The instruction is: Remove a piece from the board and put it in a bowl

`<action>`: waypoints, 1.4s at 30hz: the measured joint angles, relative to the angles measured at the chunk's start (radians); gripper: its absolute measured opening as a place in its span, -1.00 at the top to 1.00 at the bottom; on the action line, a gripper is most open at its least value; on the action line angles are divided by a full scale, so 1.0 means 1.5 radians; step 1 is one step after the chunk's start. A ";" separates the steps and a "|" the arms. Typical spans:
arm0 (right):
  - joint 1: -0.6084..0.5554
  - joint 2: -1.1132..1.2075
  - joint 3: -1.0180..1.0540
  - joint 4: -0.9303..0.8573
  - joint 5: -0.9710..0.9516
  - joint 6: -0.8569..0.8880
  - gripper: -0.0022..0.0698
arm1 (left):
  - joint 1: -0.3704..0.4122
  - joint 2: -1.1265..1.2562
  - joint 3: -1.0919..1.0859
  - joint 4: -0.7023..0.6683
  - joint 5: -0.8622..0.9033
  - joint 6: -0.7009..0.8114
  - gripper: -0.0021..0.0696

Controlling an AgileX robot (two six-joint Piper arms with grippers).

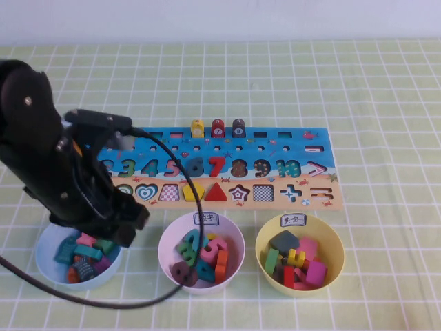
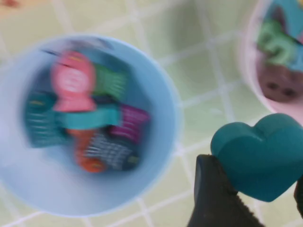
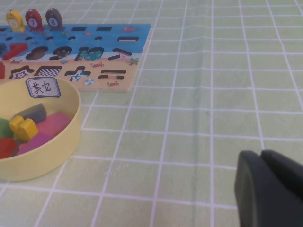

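Nearest the robot, three bowls stand in a row on the checked green desk. The light blue bowl is on the left, the pale pink-white bowl is in the middle, and the pale yellow bowl, with a small white label at its rim, is on the right. Each holds a heap of coloured pieces.

The left gripper hangs well above the near-left part of the desk, over the gap between the light blue bowl and the pink-white one, right beside the blue bowl's rim. Its jaws are closed on the teal heart piece, which is lifted clear of the desk; the heart shows only in the left wrist view, since the arm hides it from above. The piece is well apart from the yellow bowl.

The right gripper is low over bare desk to the right of the yellow bowl, outside the high view. Only its dark tip shows, and its jaws are shut on nothing.

Beyond the bowls lies the board, long side facing the robot. Its tan near strip carries the shape slots; the yellow pentagon and red triangle sit in theirs, with the heart slot to their left showing only its printed outline. The blue far part carries the coloured numbers, and three small pegs stand along the far edge.
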 joint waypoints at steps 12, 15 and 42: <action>0.000 0.000 0.000 0.000 0.000 0.000 0.99 | -0.168 0.003 0.005 -0.017 -0.086 0.039 0.11; 0.000 0.000 0.000 0.000 0.000 0.000 0.99 | -0.191 0.025 -0.025 -0.017 -0.091 0.059 0.11; 0.000 -0.001 0.000 0.000 0.000 0.000 0.99 | -0.271 0.376 -0.367 -0.020 0.023 0.248 0.11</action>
